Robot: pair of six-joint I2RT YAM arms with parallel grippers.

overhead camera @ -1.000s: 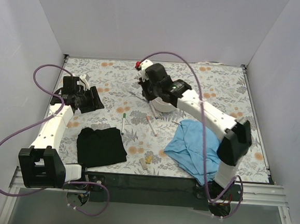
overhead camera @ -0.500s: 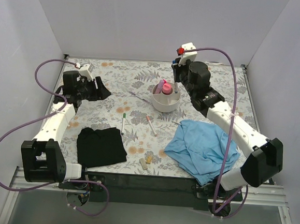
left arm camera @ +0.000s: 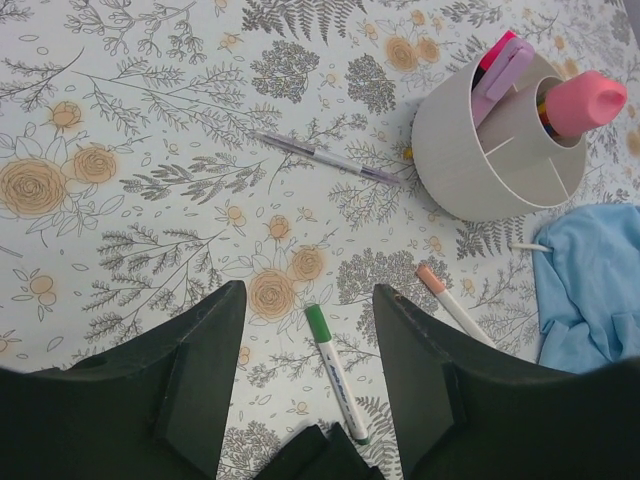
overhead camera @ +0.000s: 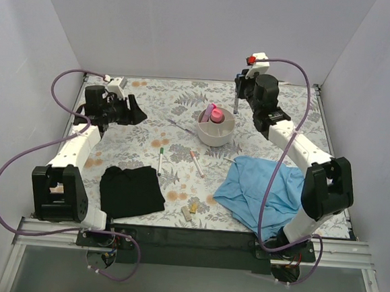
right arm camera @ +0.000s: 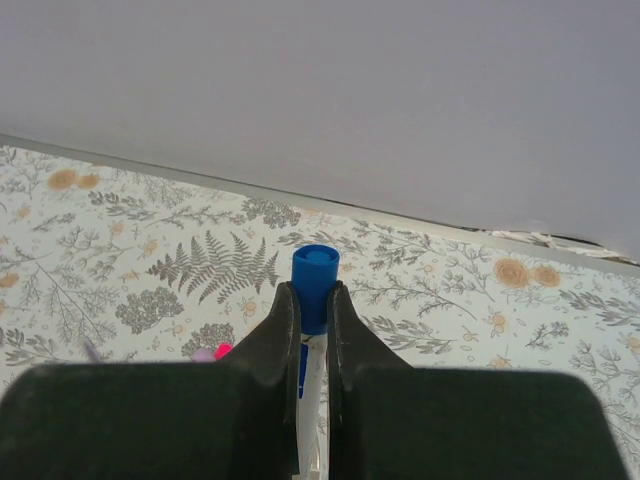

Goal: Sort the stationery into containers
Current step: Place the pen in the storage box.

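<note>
The white round organiser (overhead camera: 217,135) stands mid-table and holds a pink highlighter (overhead camera: 216,114) and purple and red items; it also shows in the left wrist view (left arm camera: 470,170). My right gripper (overhead camera: 237,95) hovers behind and to the right of it, shut on a blue-capped marker (right arm camera: 316,265) that hangs down. My left gripper (overhead camera: 131,109) is open and empty at the far left, above the table. A green-capped marker (left arm camera: 335,370), an orange-capped marker (left arm camera: 450,305) and a thin purple pen (left arm camera: 325,158) lie loose on the table. A pale block and a small yellow item lie near the front edge.
A black cloth (overhead camera: 132,190) lies front left and a crumpled blue cloth (overhead camera: 259,191) front right. A small white stick (left arm camera: 528,246) lies by the blue cloth's edge. White walls close in the floral table on the left, back and right.
My right arm swung from the organiser's left side to behind and right of it, carrying the blue-capped marker. My left gripper moved further back and turned toward the table's middle.
</note>
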